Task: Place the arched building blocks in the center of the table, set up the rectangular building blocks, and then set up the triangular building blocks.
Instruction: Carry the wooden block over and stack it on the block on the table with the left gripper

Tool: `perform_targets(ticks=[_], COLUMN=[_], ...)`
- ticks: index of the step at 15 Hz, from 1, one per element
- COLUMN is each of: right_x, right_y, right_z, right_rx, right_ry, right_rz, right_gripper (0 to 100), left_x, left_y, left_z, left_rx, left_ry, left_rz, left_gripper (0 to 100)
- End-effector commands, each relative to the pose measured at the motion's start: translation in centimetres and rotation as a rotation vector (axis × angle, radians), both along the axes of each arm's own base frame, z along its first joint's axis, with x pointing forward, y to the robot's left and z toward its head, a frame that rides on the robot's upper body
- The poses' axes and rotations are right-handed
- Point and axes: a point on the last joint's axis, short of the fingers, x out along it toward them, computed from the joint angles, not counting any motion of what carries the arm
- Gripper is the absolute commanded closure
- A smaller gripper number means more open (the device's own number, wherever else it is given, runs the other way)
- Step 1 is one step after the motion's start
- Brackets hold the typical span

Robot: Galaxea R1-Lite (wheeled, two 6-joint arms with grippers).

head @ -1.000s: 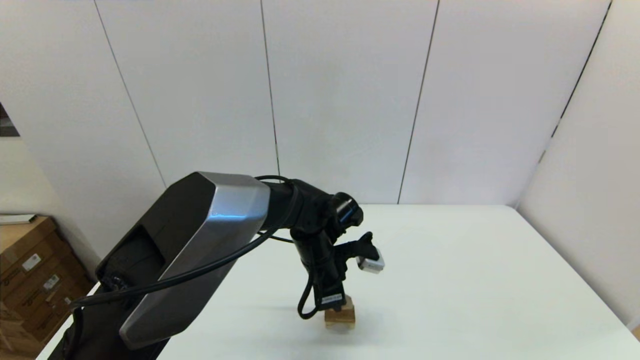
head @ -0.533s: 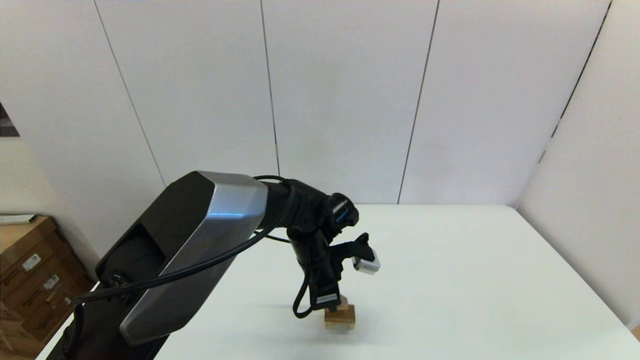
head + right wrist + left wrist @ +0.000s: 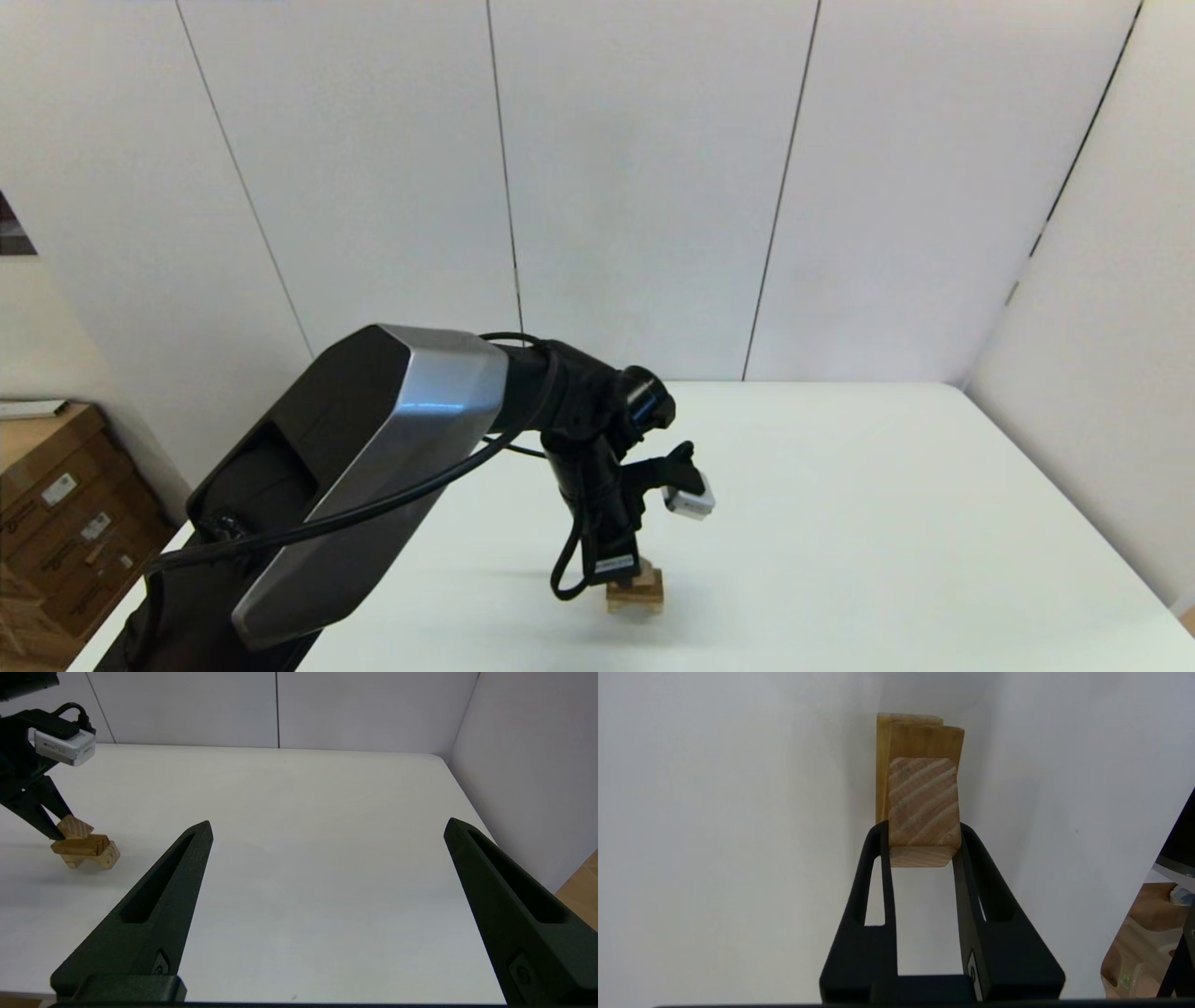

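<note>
Cardboard boxes [image 3: 56, 523]: stacked on the floor beyond the table's left edge (head view only).
Left arm: reaches in from the left and points steeply down over the near-middle part of the table [image 3: 887, 485].
Left gripper [image 3: 920, 833]: narrow, black fingers clamped on both flanks of the triangular block [image 3: 923, 805].
Triangular block: topmost of the stack, sloping face with striped grain turned toward the wrist camera.
Rectangular slab [image 3: 79, 845]: flat, directly beneath the wedge and touching it; smooth tan wood, darker than the wedge.
Arched block [image 3: 100, 858]: lowest, resting on the table, not flush with the slab.
Long axis: slab and lower block run lengthwise away from the left wrist camera, in line with the fingers.
View differences: head view shows only a sliver of wood under the wrist; three layers separable in both wrist views; hollow not discernible.
Right gripper [image 3: 327, 826]: spread wide, holding nothing, above the table's near right, well apart from the stack.
</note>
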Motion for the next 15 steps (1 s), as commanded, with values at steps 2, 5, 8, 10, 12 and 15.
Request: perform_targets(ticks=[2, 5, 8, 10, 12, 15], right_x=[0.00, 0.00, 0.00, 0.00, -0.01, 0.00], right_y=[0.00, 0.00, 0.00, 0.00, 0.00, 0.00], right_z=[0.00, 0.00, 0.00, 0.00, 0.04, 0.00], right_rx=[-0.001, -0.001, -0.001, -0.001, -0.001, -0.001], right_ry=[0.000, 0.000, 0.000, 0.000, -0.002, 0.000], right_rz=[0.000, 0.000, 0.000, 0.000, 0.000, 0.000], right_gripper=[0, 0, 0, 0, 0, 0], left_x=[-0.48, -0.50, -0.44, -0.42, -0.38, -0.33], left_y=[-0.59, -0.66, -0.62, -0.64, -0.59, -0.53], left_z=[-0.21, -0.53, -0.53, -0.56, -0.56, -0.49], left_rx=[0.001, 0.007, 0.006, 0.006, 0.006, 0.006], left_ry=[0.002, 0.006, 0.006, 0.006, 0.006, 0.004], left_rz=[-0.022, -0.024, -0.021, -0.021, -0.019, -0.017], left_gripper=[100, 100, 100, 100, 100, 100])
